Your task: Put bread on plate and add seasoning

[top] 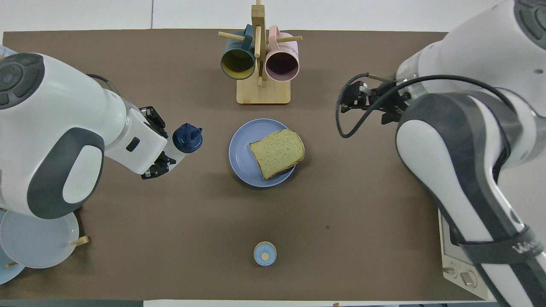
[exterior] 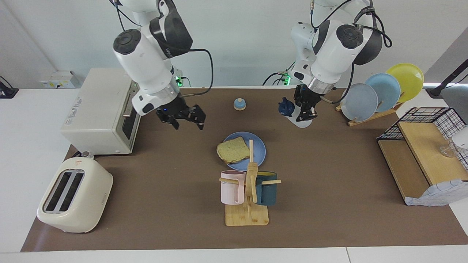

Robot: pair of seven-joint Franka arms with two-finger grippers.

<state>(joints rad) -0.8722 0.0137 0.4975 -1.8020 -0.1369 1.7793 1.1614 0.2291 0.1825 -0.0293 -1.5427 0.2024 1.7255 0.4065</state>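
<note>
Seasoning (exterior: 294, 114) tilted, cap toward plate (exterior: 260, 148), gripped in left end effector (exterior: 306, 111); right end effector (exterior: 186, 120) spread, empty

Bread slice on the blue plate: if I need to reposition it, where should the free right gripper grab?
Probably the crust edge of the bread that overhangs the plate rim toward the right arm's end. The slice lies flat, so only there can a finger get under it. Bring the open right gripper in low from that end.

Matt brown table cover (exterior: 329, 182), wooden mug rack (exterior: 247, 215)
</note>
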